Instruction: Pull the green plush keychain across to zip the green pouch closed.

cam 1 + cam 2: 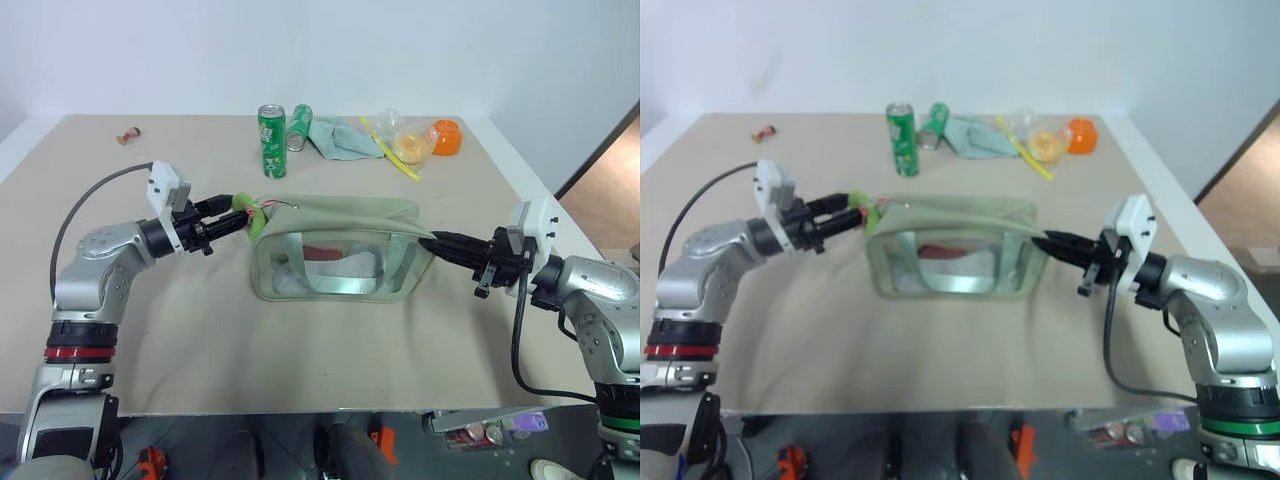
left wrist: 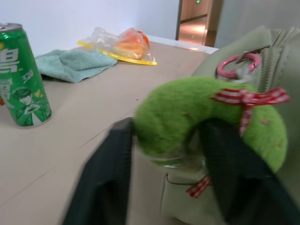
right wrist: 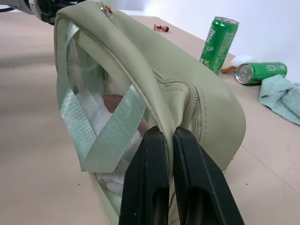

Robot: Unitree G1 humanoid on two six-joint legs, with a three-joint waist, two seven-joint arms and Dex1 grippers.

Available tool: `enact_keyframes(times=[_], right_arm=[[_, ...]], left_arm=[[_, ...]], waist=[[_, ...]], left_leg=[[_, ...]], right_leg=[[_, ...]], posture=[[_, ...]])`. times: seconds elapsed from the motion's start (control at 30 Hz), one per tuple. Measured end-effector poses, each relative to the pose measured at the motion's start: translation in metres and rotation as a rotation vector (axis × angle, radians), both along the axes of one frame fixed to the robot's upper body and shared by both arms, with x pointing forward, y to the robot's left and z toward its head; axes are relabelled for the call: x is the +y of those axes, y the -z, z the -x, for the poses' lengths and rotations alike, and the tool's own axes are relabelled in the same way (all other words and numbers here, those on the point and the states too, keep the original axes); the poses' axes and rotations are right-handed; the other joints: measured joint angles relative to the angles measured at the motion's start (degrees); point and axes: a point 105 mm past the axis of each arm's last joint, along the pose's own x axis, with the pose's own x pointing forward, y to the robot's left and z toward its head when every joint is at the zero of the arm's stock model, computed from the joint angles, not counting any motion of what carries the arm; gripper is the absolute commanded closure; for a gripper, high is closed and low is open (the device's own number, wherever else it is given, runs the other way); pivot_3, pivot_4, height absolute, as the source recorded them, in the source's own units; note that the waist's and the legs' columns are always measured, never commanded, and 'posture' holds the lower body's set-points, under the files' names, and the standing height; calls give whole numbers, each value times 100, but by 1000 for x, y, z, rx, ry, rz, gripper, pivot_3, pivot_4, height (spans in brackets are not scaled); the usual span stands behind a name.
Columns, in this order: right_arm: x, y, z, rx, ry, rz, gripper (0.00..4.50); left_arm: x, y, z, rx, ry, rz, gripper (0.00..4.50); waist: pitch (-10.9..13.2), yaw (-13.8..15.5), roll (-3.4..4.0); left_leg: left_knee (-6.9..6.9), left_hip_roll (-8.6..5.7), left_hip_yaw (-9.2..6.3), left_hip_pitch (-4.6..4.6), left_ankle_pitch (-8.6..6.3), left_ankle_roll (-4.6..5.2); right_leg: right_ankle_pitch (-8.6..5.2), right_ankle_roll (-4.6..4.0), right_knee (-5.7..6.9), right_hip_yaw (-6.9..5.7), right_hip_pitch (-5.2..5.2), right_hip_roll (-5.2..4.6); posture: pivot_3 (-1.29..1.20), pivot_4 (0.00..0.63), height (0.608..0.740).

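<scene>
The green pouch sits mid-frame on the bench, soft-walled and likely to slump when tugged. The right gripper is clenched on the pouch's right end, bracing it. At its left end, the left gripper straddles the green plush keychain, which is light and squashy; whether the fingers have clamped it I cannot tell. Grip it near the pink ring.

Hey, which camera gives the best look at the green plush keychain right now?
The left wrist view: the green plush keychain sits large between the left gripper fingers, red-striped ribbon and pink ring visible. Both eye views show it small at the green pouch end nearest the left gripper.
</scene>
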Motion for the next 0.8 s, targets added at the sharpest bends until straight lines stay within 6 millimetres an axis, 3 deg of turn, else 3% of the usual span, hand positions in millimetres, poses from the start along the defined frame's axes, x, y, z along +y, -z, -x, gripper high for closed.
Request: enact_keyframes(times=[0.1,0.13,0.27,0.43,0.63,0.8], right_arm=[[-1,1,1,-1,1,0,4500],[-1,1,1,-1,1,0,4500],[-1,1,1,-1,2,1,4500],[-2,1,1,0,3,5,4500],[-2,1,0,4,7,6,4500],[-1,-1,-1,3,7,6,4500]], left_arm=[[-2,-6,-1,-22,13,-1,4370],[-3,-8,-1,-27,18,-1,4476],[-3,-17,0,-41,33,8,4476],[-8,-42,5,-97,76,-6,4476],[-38,-73,21,-178,226,-52,4476],[-64,-71,27,-169,336,-99,4476]], waist=[[0,-1,0],[0,-1,0],[0,-1,0],[0,-3,0],[0,-3,0],[0,-4,0]], left_leg=[[1,0,1,1,0,0],[1,0,1,1,0,0],[2,-1,0,-1,0,0],[3,-2,0,-2,0,-1],[5,-10,1,-3,1,-1],[6,-10,-2,-3,1,-1]], right_leg=[[1,1,0,1,1,-2],[1,1,0,1,1,-2],[1,1,0,0,1,-2],[0,2,0,1,1,-1],[1,8,0,3,2,0],[1,8,1,2,1,3]], posture=[[0,150,740],[0,150,740],[0,150,740],[0,150,740],[0,150,740],[0,150,740]])
